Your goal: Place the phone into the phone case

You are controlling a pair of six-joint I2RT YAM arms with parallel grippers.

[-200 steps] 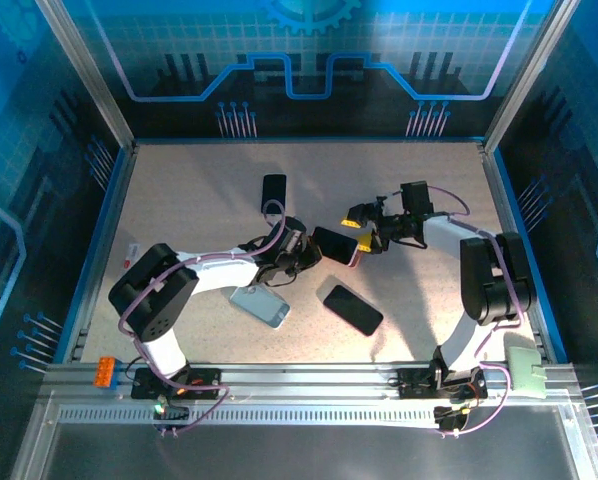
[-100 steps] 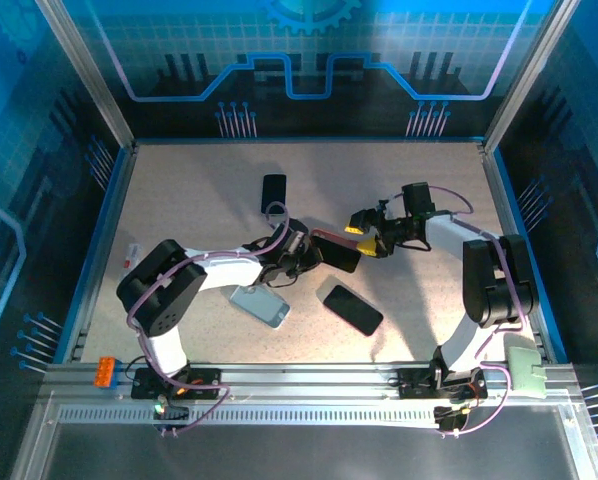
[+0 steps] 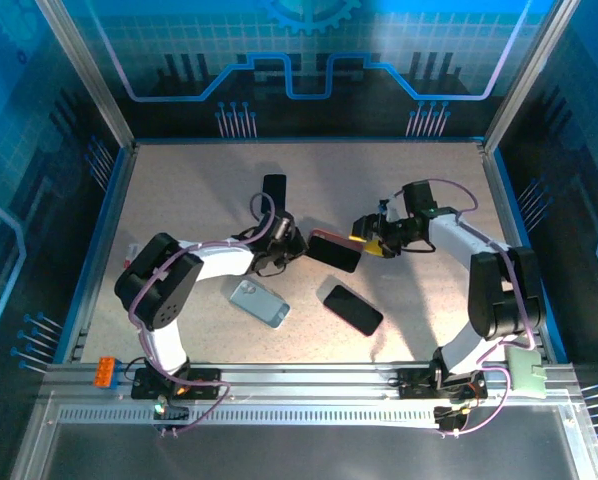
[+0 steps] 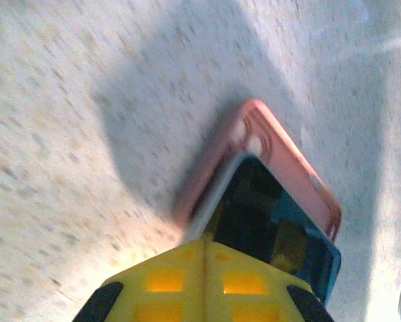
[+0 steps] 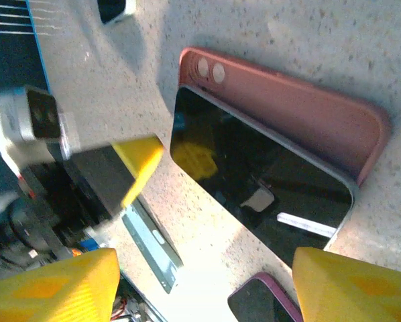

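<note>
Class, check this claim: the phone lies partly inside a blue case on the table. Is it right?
Not quite. The case is pink, not blue, as the right wrist view shows. The phone does lie partly inside it on the table.

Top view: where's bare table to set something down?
Free: far-right corner of the speckled beige table; far-left, beside the small black phone. Crowded: centre, around the pink phone case, dark phone and grey-blue case.
</note>
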